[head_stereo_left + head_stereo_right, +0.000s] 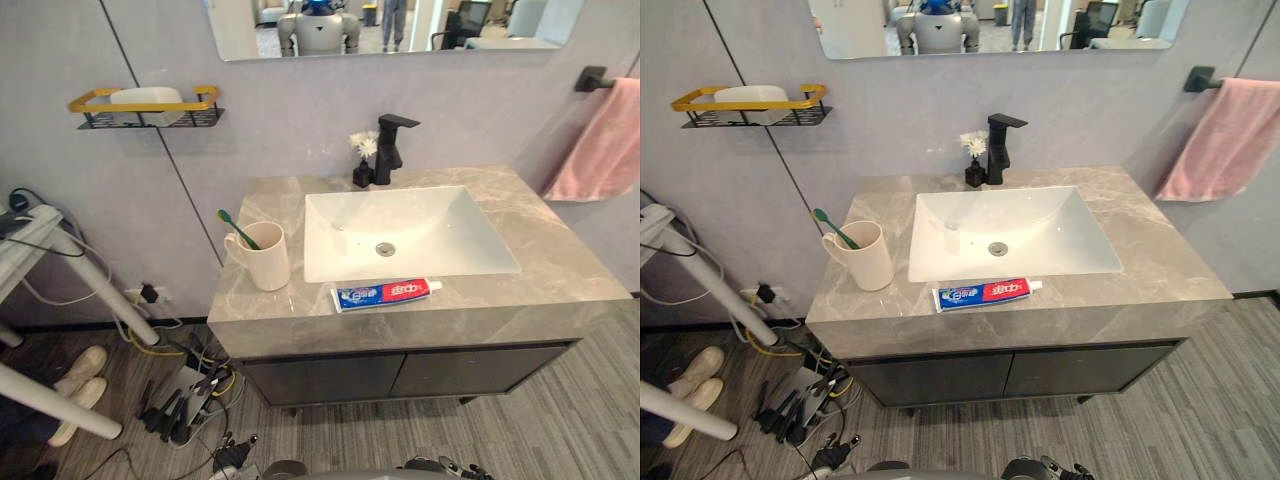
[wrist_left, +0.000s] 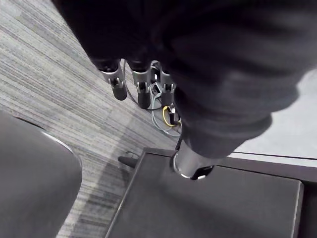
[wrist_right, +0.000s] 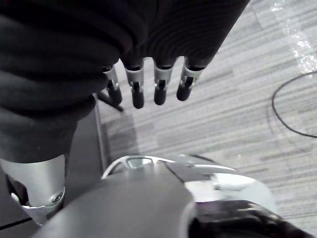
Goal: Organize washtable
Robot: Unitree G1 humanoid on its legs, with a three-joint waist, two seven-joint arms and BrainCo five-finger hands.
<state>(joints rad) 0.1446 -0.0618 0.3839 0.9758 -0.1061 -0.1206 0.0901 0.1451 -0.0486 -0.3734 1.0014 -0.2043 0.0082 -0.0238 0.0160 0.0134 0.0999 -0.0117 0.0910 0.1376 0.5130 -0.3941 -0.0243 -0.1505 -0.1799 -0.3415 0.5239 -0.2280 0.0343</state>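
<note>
Task looks barely begun. Toothpaste (image 1: 385, 294) lies loose at counter (image 1: 560, 255) front edge. Toothbrush (image 1: 237, 228) stands in cup (image 1: 266, 260) near left edge. Left hand (image 2: 142, 92) and right hand (image 3: 159, 85) hang slack-fingered, empty.

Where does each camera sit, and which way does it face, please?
Left eye view: on the head, facing down onto the washtable, cup and toothpaste.
Right eye view: beside it, sharing that scene.
Left wrist view: along the straight fingers of the left hand, toward the floor.
Right wrist view: likewise along the right hand.
</note>
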